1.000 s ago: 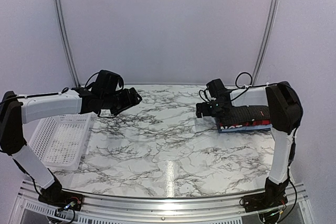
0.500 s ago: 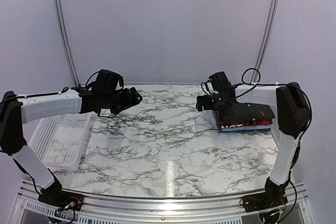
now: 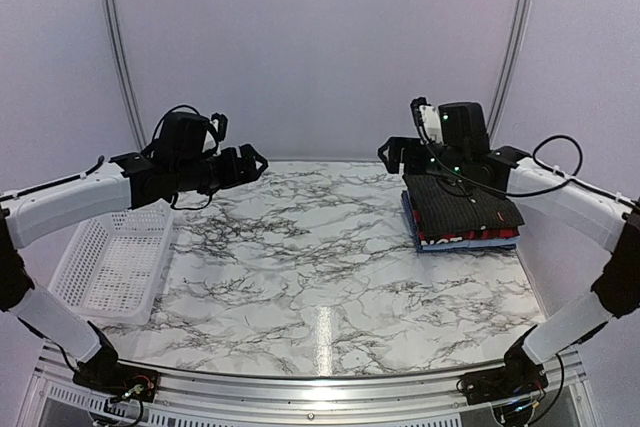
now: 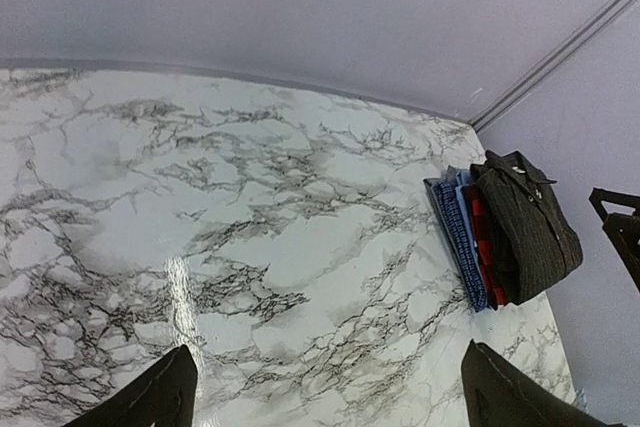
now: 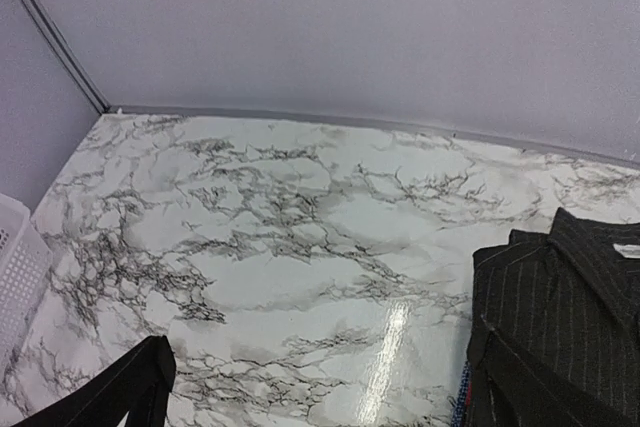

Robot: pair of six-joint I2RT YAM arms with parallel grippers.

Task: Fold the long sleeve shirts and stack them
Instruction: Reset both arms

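The black pinstriped shirt (image 3: 460,205) lies folded, collar toward the back wall, on top of the red plaid shirt (image 3: 470,236). That one sits on the blue shirt (image 3: 455,244), and the three make one pile at the right side of the marble surface (image 3: 300,277). In the left wrist view the blue and red layers show beyond the black one along the pile's inner side, so the edges are not quite flush.

The right end effector (image 3: 388,155) hovers above the pile's back left corner. Its fingers are spread and it holds nothing. The left end effector (image 3: 255,162) hangs well apart over the left half of the surface, beside the white mesh basket (image 3: 110,262), and is also wide and empty.

No loose shirt shows on the surface, so folding and stacking look essentially done, and the step in hand seems to be clearing away from the pile. To do that well, the right arm should lift straight up before moving sideways. That keeps its fingers off the collar, where a snag could drag the top layer askew. If the pile is to be squared up, a light nudge against the protruding inner side would be gentler than re-gripping the cloth.
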